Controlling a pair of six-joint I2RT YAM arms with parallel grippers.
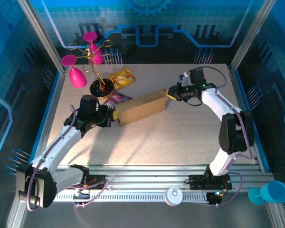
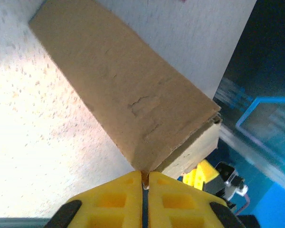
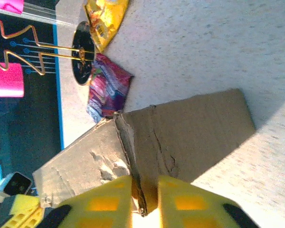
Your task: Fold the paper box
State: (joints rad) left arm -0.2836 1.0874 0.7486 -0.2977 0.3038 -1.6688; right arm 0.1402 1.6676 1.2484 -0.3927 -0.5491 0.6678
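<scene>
Box lies near the middle of the table, a long brown cardboard shape running aslant from near-left to far-right, with one arm at each end of it. At its left end the left gripper is closed tight on a corner of the cardboard. Its yellow fingers almost meet, with just the thin edge pinched between them. From there the top panel slopes away over the pale speckled table, and a lighter layer of board shows under it on one side. At the far-right end the right gripper has a ragged cardboard edge standing between its jaws, which are a little apart. The edge sits against one finger, but I cannot tell whether both press on it. The board there looks creased and scuffed, with a rough ridge running from the jaws up across the panel. Just beyond the left half of the box lies a purple packet, right against its far side or very nearly so. Farther back is a yellow packet, beside the black foot of a gold wire stand that carries pink cups. A blue cup sits outside the table frame at the near right corner.
</scene>
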